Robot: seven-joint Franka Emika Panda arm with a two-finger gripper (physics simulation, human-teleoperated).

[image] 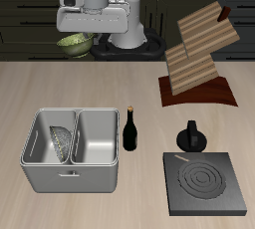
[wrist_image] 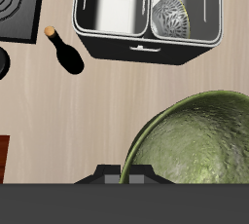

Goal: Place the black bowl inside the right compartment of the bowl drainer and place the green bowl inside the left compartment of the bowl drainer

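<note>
My gripper [image: 80, 34] hangs high above the back of the table, shut on the rim of the green bowl [image: 75, 44], which is olive with yellowish mottling. In the wrist view the green bowl [wrist_image: 195, 145] fills the space close under the gripper. The light-grey bowl drainer [image: 70, 179] sits near the table's front edge, well below and forward of the gripper. The speckled black bowl [image: 62, 141] leans tilted inside its right compartment. In the wrist view the black bowl [wrist_image: 171, 16] is in one basin of the drainer [wrist_image: 146, 49]; the other basin is empty.
A dark wine bottle [image: 130, 130] stands right beside the drainer. A black moka pot [image: 191, 136] stands behind a flat stove plate [image: 206, 185]. A wooden rack [image: 199, 49] stands at the back.
</note>
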